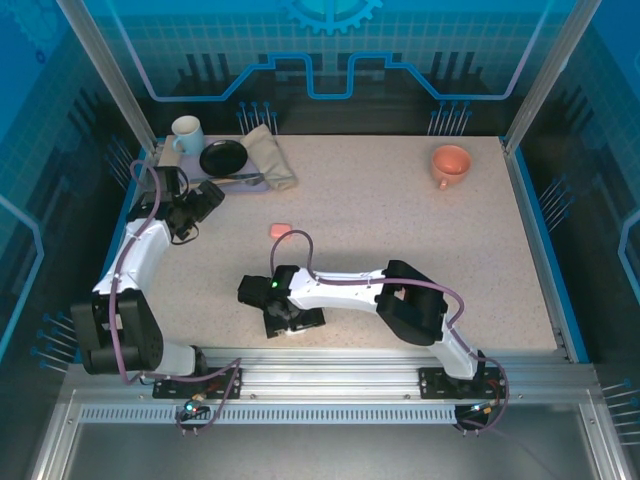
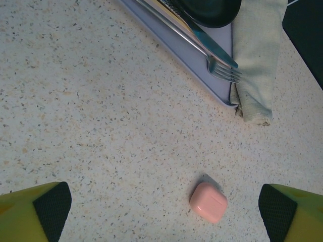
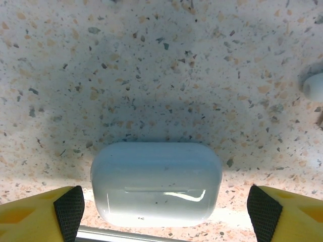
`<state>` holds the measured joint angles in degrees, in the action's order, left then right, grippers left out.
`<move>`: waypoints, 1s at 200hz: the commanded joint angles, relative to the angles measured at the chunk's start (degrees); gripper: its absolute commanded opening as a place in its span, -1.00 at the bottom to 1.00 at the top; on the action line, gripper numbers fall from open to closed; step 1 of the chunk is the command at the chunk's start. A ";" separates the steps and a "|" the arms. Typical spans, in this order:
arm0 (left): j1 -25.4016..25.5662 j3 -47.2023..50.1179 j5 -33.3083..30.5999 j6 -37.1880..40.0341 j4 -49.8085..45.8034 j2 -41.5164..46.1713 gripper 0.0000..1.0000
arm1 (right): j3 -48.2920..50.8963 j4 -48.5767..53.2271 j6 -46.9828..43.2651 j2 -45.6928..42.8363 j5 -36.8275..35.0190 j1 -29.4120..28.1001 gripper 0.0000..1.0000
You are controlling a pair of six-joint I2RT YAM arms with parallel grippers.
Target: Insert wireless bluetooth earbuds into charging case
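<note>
Top: my left gripper [image 1: 207, 198] is out at far left and my right gripper [image 1: 287, 318] is low near the front edge. The pink case [image 1: 280, 230] lies on the table [image 1: 400, 250] between them.

Left wrist: jaws wide apart. Pink case is closed, touching neither pad, well short of the tray [image 2: 176, 43].

Right wrist: jaws spread. The closed white case [image 3: 156, 184] sits between the pads with gaps on both sides. A small white piece [image 3: 314, 85] at right is too cropped to identify.

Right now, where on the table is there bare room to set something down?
Bare tabletop runs between the pink case and the orange cup, and on along the right edge. Crowded: the far-left corner with mug, bowl, napkin and left gripper; also near-centre, around the right gripper.
</note>
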<state>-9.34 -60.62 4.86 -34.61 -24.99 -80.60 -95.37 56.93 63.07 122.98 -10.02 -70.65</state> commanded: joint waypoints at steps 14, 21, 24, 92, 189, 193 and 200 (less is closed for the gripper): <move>-0.79 0.15 1.48 -1.07 0.89 -0.53 0.98 | -0.69 -0.10 1.33 2.23 1.09 0.96 0.73; -0.68 0.21 1.47 -1.08 0.97 -0.52 0.98 | -0.69 -0.15 1.41 2.43 1.19 1.07 0.72; -0.74 0.20 1.54 -1.12 0.92 -0.53 0.98 | -0.65 -0.23 1.44 2.52 1.24 1.09 0.72; -0.71 0.27 2.07 -1.34 1.23 -0.43 0.98 | 0.67 -2.52 1.70 3.32 2.10 1.82 0.62; -0.76 0.46 2.87 -1.69 0.96 0.26 0.98 | 1.58 -0.79 3.02 1.69 1.02 1.05 0.30; -0.72 0.50 2.95 -1.69 0.94 0.34 0.98 | 1.74 -0.89 2.94 1.44 0.78 0.96 0.28; -0.77 0.59 3.09 -1.73 0.93 0.40 0.98 | 1.86 -1.06 2.86 1.01 0.65 0.96 0.24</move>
<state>-9.39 -60.62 6.07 -35.11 -24.12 -80.64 -94.91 53.71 64.60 124.77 -7.22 -69.45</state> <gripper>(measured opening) 0.990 0.651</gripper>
